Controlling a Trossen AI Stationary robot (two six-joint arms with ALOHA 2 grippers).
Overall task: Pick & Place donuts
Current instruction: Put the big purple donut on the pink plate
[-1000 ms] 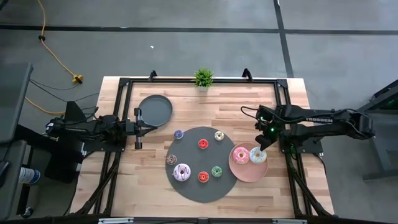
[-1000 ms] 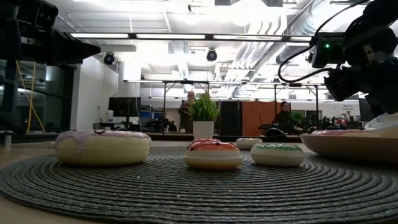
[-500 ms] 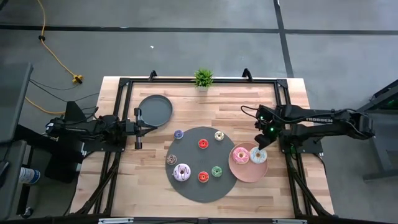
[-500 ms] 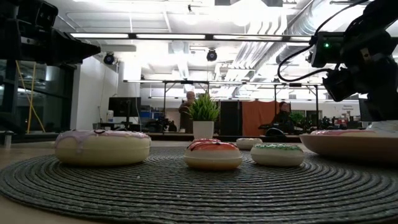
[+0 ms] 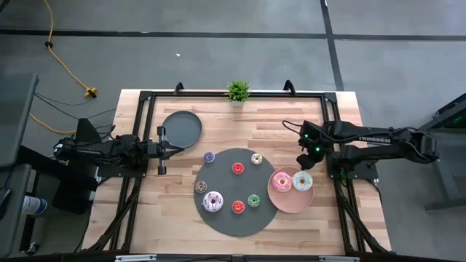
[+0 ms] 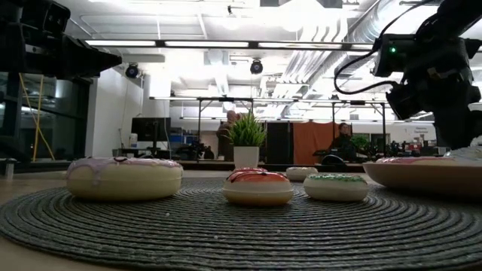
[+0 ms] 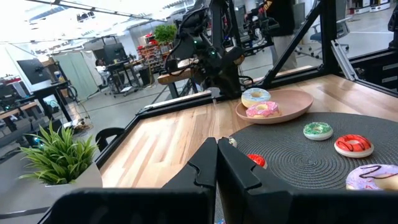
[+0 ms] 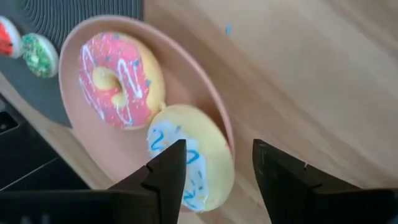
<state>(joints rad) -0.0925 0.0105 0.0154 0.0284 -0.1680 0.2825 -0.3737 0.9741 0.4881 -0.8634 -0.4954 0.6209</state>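
The right gripper (image 5: 306, 161) hung with fingers parted and empty just above the white donut (image 5: 302, 182), which lay on the pink plate (image 5: 280, 199) beside the pink donut (image 5: 282, 183); the left gripper (image 5: 162, 149), clenched, waited far off

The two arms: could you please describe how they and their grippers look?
Both arms are dark, jointed and slim. The right arm bears white TROSSEN lettering, a looping black cable and a green light near its wrist. The right gripper and left gripper have flat, angular black fingers.
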